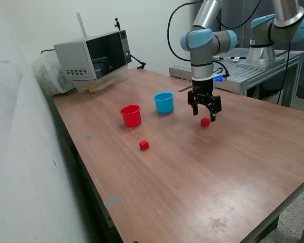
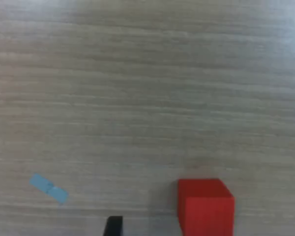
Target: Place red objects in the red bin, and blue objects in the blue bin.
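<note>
My gripper (image 1: 204,115) is open and empty, hanging just above a small red cube (image 1: 205,122) on the wooden table. In the wrist view that cube (image 2: 205,206) lies on the wood between the two dark fingertips (image 2: 113,227), touching neither. A second red cube (image 1: 144,145) lies nearer the table's front, toward the exterior view's left. The red bin (image 1: 130,115) and the light blue bin (image 1: 163,102) stand upright side by side, to the exterior view's left of the gripper. No dark blue cubes are in view; the insides of the bins are hidden.
A microwave-like box (image 1: 93,58) stands at the table's back left corner. A second arm's base on a metal stand (image 1: 253,63) is behind the table. Small blue tape marks (image 1: 111,201) (image 2: 49,188) are stuck to the wood.
</note>
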